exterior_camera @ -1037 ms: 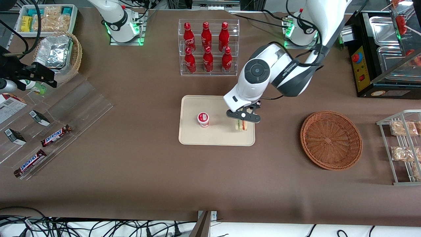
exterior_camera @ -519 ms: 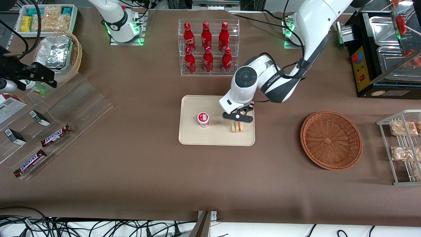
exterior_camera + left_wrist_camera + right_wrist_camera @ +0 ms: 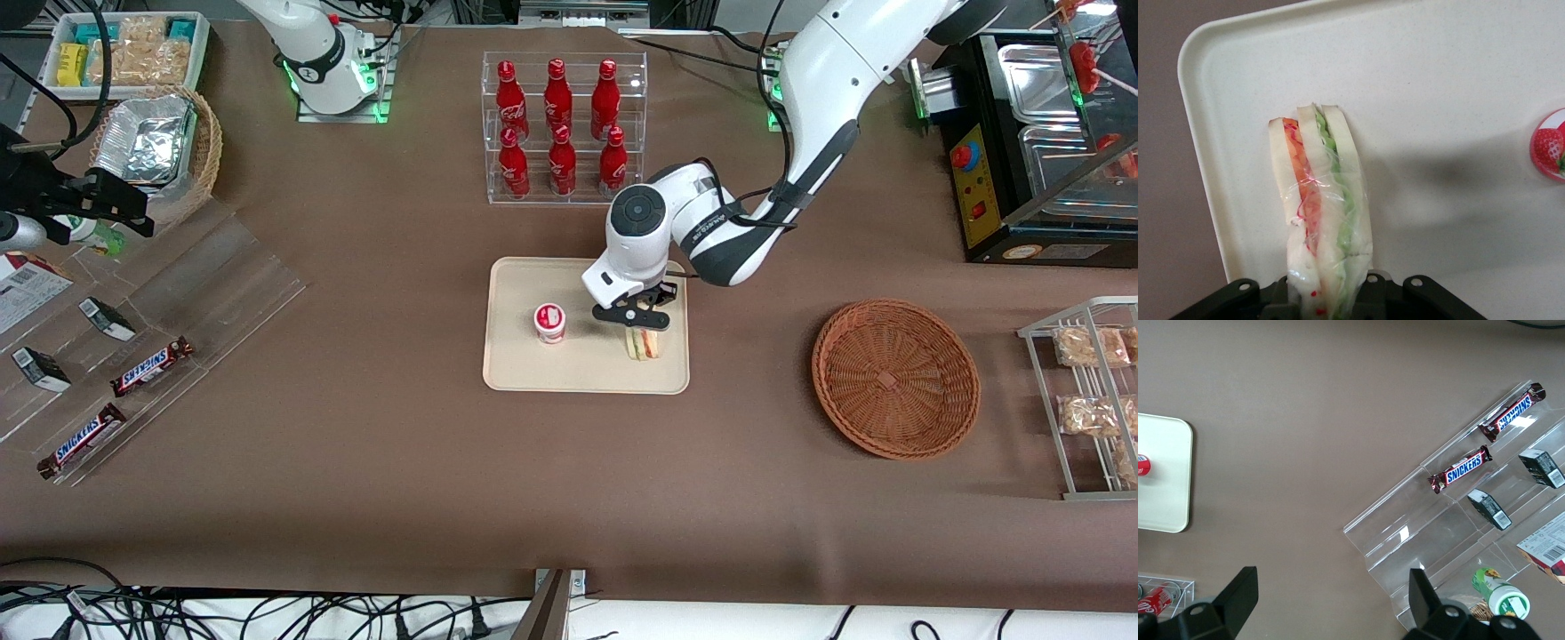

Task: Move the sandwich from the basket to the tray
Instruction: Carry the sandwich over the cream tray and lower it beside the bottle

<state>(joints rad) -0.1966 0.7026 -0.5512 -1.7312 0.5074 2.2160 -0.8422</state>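
Observation:
The sandwich [image 3: 644,345], a clear-wrapped wedge with white bread and green, red and orange layers, hangs at the tray's [image 3: 587,373] end nearest the basket, low over it or just touching. My left gripper [image 3: 633,317] is shut on the sandwich's upper end. In the left wrist view the sandwich [image 3: 1318,200] sits pinched in the gripper [image 3: 1328,297] over the tray's corner [image 3: 1438,100]. The reddish-brown basket [image 3: 895,378] stands empty toward the working arm's end of the table.
A strawberry yogurt cup [image 3: 549,322] stands on the tray beside the sandwich. A clear rack of red cola bottles [image 3: 560,124] is farther from the camera. A wire rack with snack packs [image 3: 1089,391], a black appliance [image 3: 1022,178] and an acrylic stand with Snickers bars [image 3: 151,364] line the table's ends.
My gripper has moved with the sandwich a little toward the yogurt cup and lower over the tray. The basket and cup have not moved.

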